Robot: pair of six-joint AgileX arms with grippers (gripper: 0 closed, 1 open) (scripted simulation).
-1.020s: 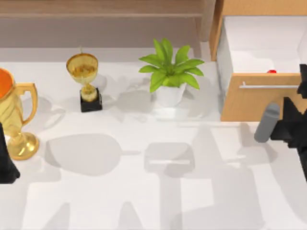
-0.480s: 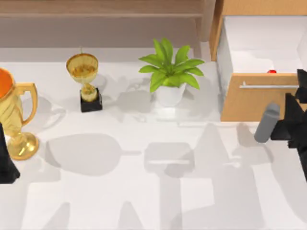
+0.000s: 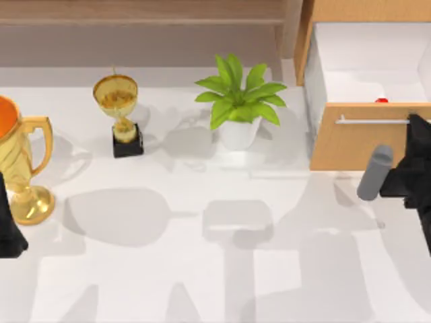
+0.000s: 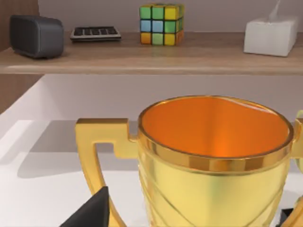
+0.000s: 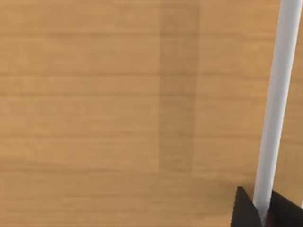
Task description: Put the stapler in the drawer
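Observation:
The drawer (image 3: 357, 145) stands pulled open at the table's back right, with a tan wood front and a white inside. The red stapler (image 3: 382, 100) lies inside it, just a sliver showing behind the front panel. My right gripper (image 3: 417, 124) is at the right end of the silver handle (image 3: 370, 122). In the right wrist view its black fingertips (image 5: 246, 210) sit tight on either side of the handle bar (image 5: 277, 104) against the wood front (image 5: 118, 109). My left gripper (image 3: 8, 232) is parked at the left edge, open, beside the large gold trophy (image 4: 213, 156).
A potted plant (image 3: 239, 101) stands left of the drawer and a small gold trophy (image 3: 120, 111) farther left. The large trophy (image 3: 20, 161) is at the left edge. A wooden shelf (image 4: 142, 56) behind holds a speaker, a colour cube (image 4: 161, 23) and a tissue box.
My right gripper has come down the drawer front from above its top edge to the handle. The drawer, the stapler and the left arm have not moved.

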